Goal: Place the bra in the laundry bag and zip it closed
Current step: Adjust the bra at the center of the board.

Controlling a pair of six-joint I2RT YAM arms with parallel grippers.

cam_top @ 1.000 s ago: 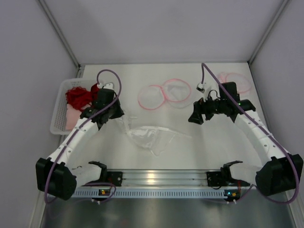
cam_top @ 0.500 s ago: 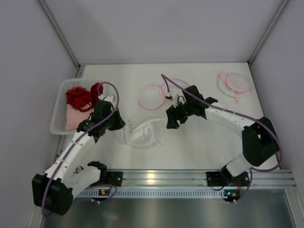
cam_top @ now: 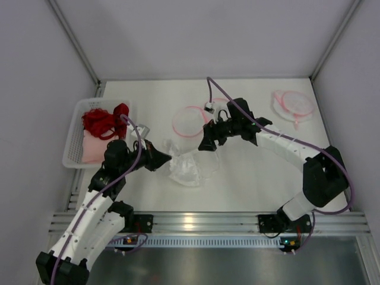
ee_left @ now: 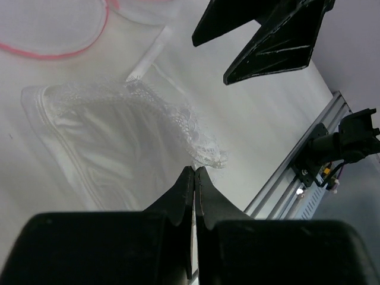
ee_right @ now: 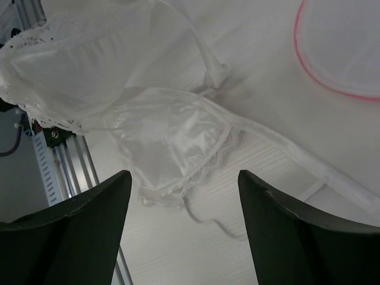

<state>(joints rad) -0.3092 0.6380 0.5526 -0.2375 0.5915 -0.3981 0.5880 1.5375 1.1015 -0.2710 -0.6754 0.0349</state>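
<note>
The white lace-edged bra [cam_top: 187,169] lies bunched near the table's middle, and also shows in the left wrist view [ee_left: 113,139] and the right wrist view [ee_right: 166,127]. My left gripper [cam_top: 168,160] [ee_left: 194,171] is shut, pinching the bra's lace edge at its tips and lifting that end. Just behind the bra hovers my right gripper [cam_top: 207,143] [ee_right: 184,175], open, with one cup and a strap below its gap and nothing held. The round laundry bag [cam_top: 189,122] with its pink rim lies flat behind the bra, also seen in the right wrist view [ee_right: 341,50].
A white basket [cam_top: 74,145] holding red garments [cam_top: 102,120] and pink ones stands at the left edge. A second pink-rimmed bag [cam_top: 295,103] lies at the back right. The aluminium rail [cam_top: 196,222] runs along the near edge.
My left arm has swung right and nearer, dragging the bra into a tighter bunch. My right gripper has come in from the right and now hangs over the bra.
</note>
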